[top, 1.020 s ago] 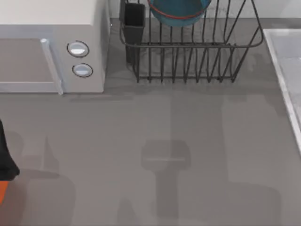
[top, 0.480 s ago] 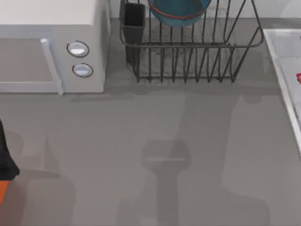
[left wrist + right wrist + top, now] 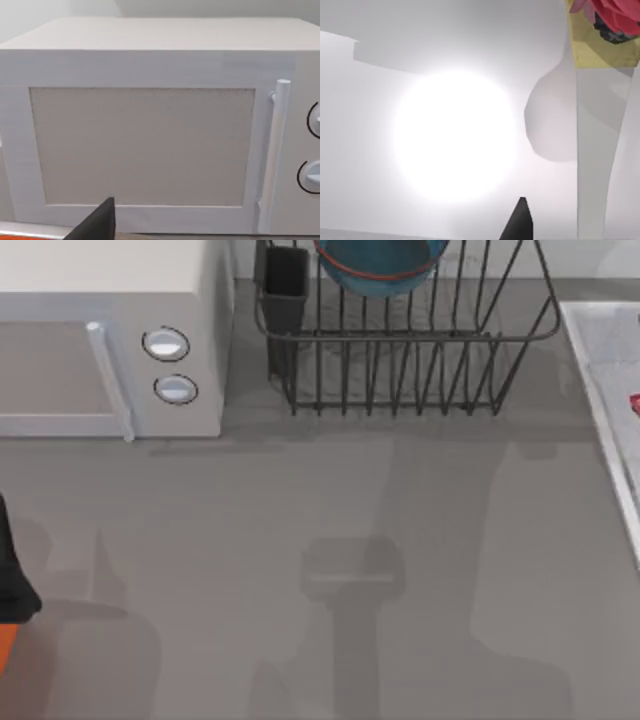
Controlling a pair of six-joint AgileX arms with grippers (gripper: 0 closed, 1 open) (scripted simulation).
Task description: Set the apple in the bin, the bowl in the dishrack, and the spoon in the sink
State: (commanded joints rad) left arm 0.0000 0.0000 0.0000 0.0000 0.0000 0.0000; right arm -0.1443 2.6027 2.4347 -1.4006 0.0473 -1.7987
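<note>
The blue bowl point(image 3: 380, 265) with its reddish rim rests inside the dark wire dishrack point(image 3: 410, 340) at the back middle of the table. The pale sink point(image 3: 615, 390) lies along the right edge, and a small red thing point(image 3: 635, 403) lies in it; I cannot tell what it is. In the right wrist view, a dark part of my right gripper point(image 3: 520, 222) hangs over a pale glaring surface, with a yellow and red thing point(image 3: 605, 35) close by. My left arm point(image 3: 12, 585) is parked at the left edge. Its gripper point(image 3: 97, 225) faces the microwave door. Apple, bin and spoon are out of view.
A white microwave point(image 3: 110, 340) with two round knobs point(image 3: 166, 344) and a bar handle point(image 3: 275, 150) fills the back left. A dark square cutlery cup point(image 3: 285, 290) stands at the dishrack's left corner. Arm shadows fall across the grey tabletop point(image 3: 350, 570).
The small red thing has appeared in the sink at the right edge. The arm shadow on the table's right side has shifted. Bowl, dishrack and left arm have not moved.
</note>
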